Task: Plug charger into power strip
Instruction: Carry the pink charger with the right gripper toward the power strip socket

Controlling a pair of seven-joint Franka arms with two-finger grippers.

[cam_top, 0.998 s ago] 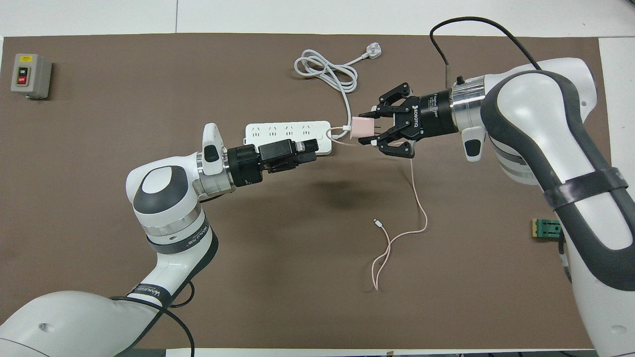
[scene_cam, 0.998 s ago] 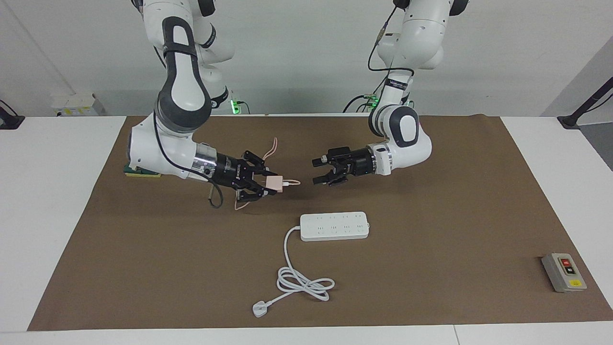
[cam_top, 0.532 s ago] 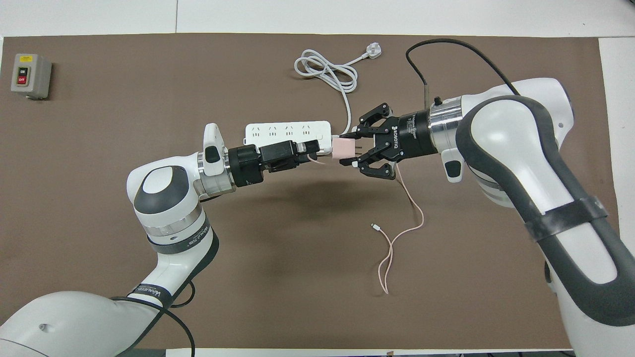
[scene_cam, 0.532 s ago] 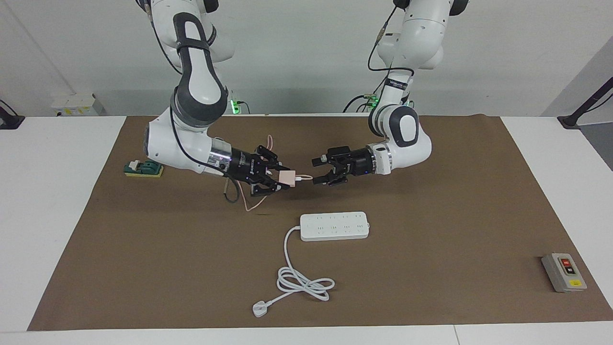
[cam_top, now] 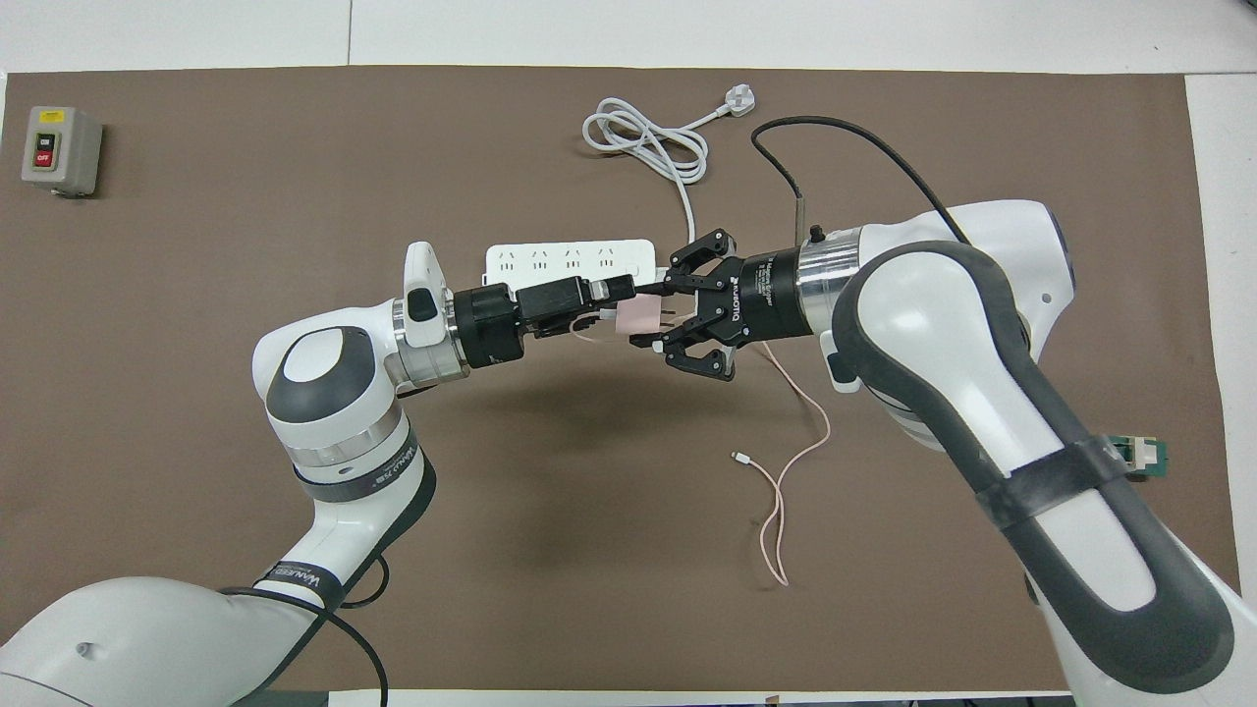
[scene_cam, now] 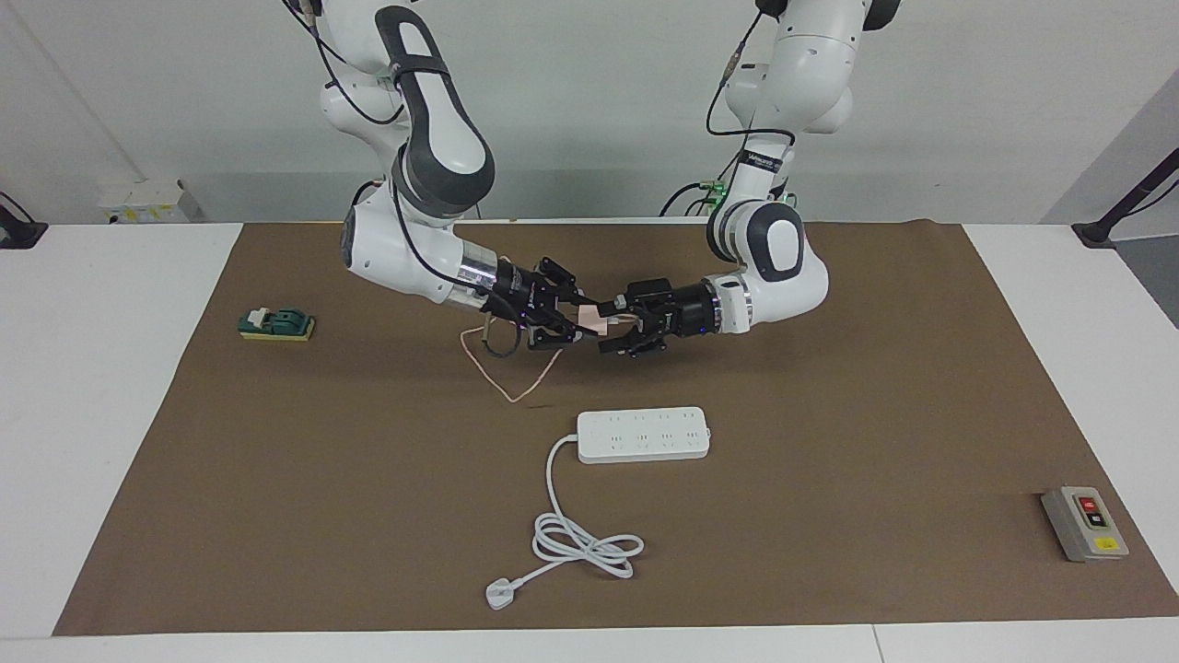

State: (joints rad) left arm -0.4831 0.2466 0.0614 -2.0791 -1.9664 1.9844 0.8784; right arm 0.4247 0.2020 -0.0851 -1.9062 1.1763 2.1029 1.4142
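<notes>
The right gripper (scene_cam: pixel 573 320) is clamping the pink charger (scene_cam: pixel 592 320) in mid-air, nearer the robots than the power strip (scene_cam: pixel 644 435), and offering it to the left gripper (scene_cam: pixel 615 324), w/ fingers spread wide around it, prob. for a hand-over before plugging.

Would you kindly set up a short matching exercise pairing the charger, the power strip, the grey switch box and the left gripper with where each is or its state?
1. charger
2. power strip
3. grey switch box
4. left gripper

a. open, at the charger
b. on the mat, nothing plugged in
c. at the left arm's end of the table
d. held in the right gripper

1-d, 2-b, 3-c, 4-a
</notes>
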